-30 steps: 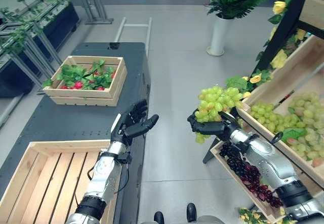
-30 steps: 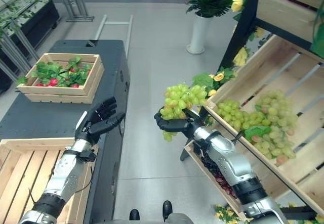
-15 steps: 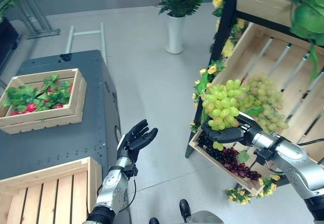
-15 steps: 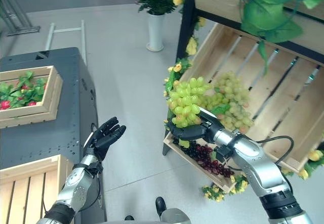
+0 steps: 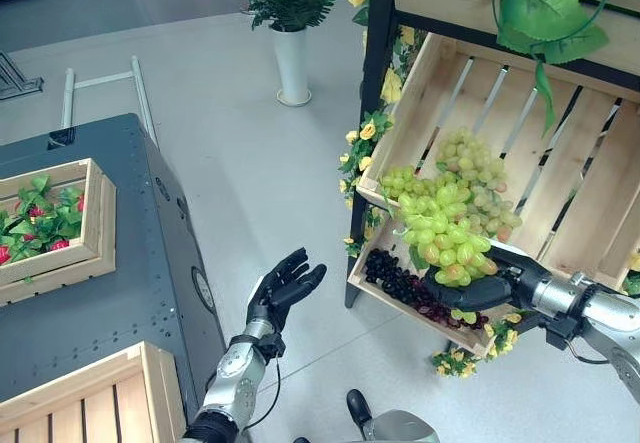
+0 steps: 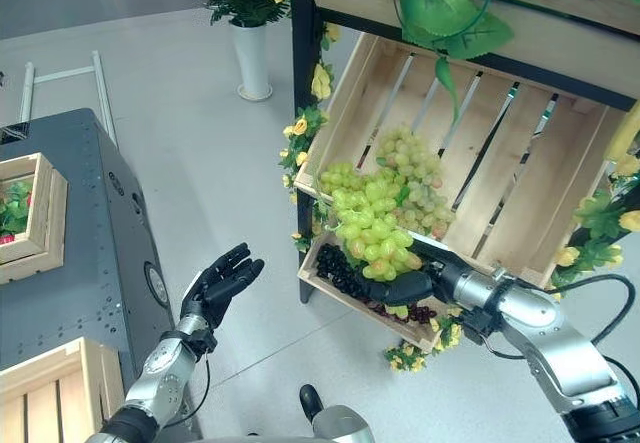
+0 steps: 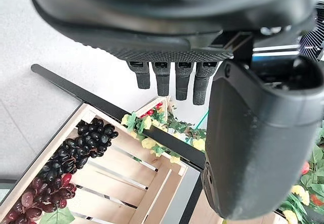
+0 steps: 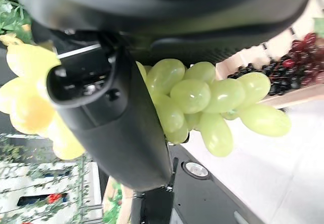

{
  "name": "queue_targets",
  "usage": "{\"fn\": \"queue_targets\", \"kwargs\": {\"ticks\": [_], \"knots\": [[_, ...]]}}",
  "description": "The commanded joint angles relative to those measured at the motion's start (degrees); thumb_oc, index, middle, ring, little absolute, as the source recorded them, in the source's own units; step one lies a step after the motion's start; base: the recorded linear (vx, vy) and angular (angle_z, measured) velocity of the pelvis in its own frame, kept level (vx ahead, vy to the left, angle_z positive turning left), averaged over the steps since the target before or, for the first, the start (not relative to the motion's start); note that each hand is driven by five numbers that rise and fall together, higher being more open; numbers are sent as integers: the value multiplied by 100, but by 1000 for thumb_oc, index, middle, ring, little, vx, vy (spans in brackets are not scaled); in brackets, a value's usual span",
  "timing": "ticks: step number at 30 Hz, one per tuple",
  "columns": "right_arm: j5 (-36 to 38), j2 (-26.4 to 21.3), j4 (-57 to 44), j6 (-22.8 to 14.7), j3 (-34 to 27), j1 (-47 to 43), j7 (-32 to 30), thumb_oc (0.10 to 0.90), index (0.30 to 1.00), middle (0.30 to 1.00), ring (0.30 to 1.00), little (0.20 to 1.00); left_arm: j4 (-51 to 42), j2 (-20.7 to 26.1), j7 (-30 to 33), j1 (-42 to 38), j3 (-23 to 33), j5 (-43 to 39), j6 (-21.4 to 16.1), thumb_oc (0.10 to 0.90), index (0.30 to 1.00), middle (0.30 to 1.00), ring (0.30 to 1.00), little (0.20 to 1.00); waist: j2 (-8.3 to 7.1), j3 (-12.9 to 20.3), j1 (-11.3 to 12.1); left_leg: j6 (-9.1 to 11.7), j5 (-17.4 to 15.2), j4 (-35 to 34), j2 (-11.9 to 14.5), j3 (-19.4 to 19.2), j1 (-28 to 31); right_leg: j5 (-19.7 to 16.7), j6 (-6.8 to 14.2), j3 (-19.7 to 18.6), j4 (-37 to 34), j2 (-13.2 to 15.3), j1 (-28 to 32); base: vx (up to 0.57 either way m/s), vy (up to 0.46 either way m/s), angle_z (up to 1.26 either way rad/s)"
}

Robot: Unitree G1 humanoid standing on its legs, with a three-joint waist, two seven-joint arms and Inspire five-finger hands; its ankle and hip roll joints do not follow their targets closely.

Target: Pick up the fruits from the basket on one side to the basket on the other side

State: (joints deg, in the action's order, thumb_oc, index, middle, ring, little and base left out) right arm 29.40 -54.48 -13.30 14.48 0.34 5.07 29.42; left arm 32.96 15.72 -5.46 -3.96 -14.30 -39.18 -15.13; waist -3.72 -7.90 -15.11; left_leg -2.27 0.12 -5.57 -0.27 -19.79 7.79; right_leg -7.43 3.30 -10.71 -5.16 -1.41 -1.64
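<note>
My right hand (image 5: 478, 290) is shut on a bunch of green grapes (image 5: 440, 228), held in front of the slanted wooden crates of the shelf at the right. The same grapes (image 8: 202, 100) bulge out past the thumb (image 8: 109, 128) in the right wrist view. More green grapes (image 5: 470, 163) lie in the upper slanted crate (image 5: 560, 213). Dark grapes (image 5: 395, 283) lie in the lower crate (image 5: 400, 308). My left hand (image 5: 283, 288) hangs open and empty over the floor beside the dark table, fingers (image 7: 172, 80) straight. An empty wooden crate (image 5: 100, 403) sits at the table's near corner.
A dark grey table (image 5: 110, 303) stands at the left with a wooden crate of leaves and red fruit (image 5: 45, 238) on it. A white vase with a green plant (image 5: 292, 63) stands on the floor behind. Yellow flowers (image 5: 372, 128) and leaves trim the shelf.
The camera has swung to the right, bringing the shelf further into view. My right hand with the green grapes now sits closer to the slanted crates. The left hand stays open.
</note>
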Motion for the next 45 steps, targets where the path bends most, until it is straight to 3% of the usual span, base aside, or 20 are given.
{"fn": "queue_targets", "kwargs": {"ticks": [1, 6, 7, 13, 20, 25, 31, 37, 39, 45], "knots": [[-317, -493, 829, -909, -1254, -851, -755, 400, 300, 300, 300, 300, -206, 160, -59, -236, 35, -227, -375, 800, 900, 900, 900, 900, -93, 427, 58, -75, -596, 57, -25, 350, 16, 190, 36, -11, 16, -146, 159, 0, 0, 0], [-185, -846, 1328, -1112, -1455, -1056, -1220, 400, 300, 300, 300, 300, -250, 218, -68, -141, 39, -336, -363, 800, 900, 900, 900, 900, -141, 454, 101, -75, -610, 57, -18, 398, -7, 191, 53, -16, 16, -166, 151, -13, -13, 0], [-55, -927, 1491, -1111, -1524, -1182, -1292, 400, 300, 300, 300, 300, -266, 248, -128, -117, 50, -379, -301, 800, 900, 900, 900, 900, -211, 464, 159, -68, -491, 57, -16, 355, -73, 88, 26, -37, 16, -174, 89, -69, -69, -2], [167, -1049, 2100, -1150, -1355, -1768, -1768, 400, 300, 300, 300, 300, -355, 300, -228, -85, -36, -346, -226, 800, 900, 900, 900, 900, -270, 481, 299, -87, -501, 57, -22, 460, -88, 105, 26, 8, 16, -183, 106, -12, -15, -1], [555, -1545, 3144, -896, -1096, -2688, -2002, 400, 300, 300, 300, 300, -297, 451, -368, -19, -141, -404, -178, 800, 900, 900, 900, 900, -266, 540, 462, -97, -523, 57, -49, 602, -63, 141, 17, 93, 16, -172, 165, 9, -1, 0], [1229, -1602, 3763, -820, -932, -3235, -2057, 400, 300, 300, 300, 300, -222, 501, -452, -43, -262, -435, -164, 800, 900, 900, 900, 900, -256, 588, 575, -84, -505, 57, -73, 699, -111, 143, 3, 150, 16, -158, 147, 2, -1, 1], [1817, -1341, 3758, -734, -876, -3533, -1888, 400, 300, 300, 300, 300, 5, 452, -634, -105, -327, -446, -167, 800, 900, 900, 900, 900, -223, 632, 610, -68, -507, 57, -82, 768, -129, 166, -6, 214, 16, -140, 148, 1, 5, 2], [1539, -774, 3134, -683, -846, -3126, -1472, 400, 300, 300, 300, 300, 45, 343, -611, -155, -264, -384, -121, 800, 900, 900, 900, 900, -206, 631, 593, -78, -509, 57, -96, 755, -109, 168, -13, 227, 16, -115, 148, 0, 0, 0], [1514, -408, 2628, -418, -675, -2906, -1120, 400, 300, 300, 300, 300, 111, 287, -572, -197, -210, -339, -166, 800, 900, 900, 900, 900, -197, 621, 573, -91, -509, 57, -102, 722, -104, 172, -20, 225, 16, -107, 139, 0, 0, 0], [1415, 64, 1977, -226, -342, -2493, -476, 400, 300, 300, 300, 300, 193, 220, -515, -236, -92, -292, -237, 800, 900, 900, 900, 900, -189, 604, 536, -110, -510, 57, -102, 658, -91, 179, -30, 227, 16, -89, 138, -1, 8, -1]]}}
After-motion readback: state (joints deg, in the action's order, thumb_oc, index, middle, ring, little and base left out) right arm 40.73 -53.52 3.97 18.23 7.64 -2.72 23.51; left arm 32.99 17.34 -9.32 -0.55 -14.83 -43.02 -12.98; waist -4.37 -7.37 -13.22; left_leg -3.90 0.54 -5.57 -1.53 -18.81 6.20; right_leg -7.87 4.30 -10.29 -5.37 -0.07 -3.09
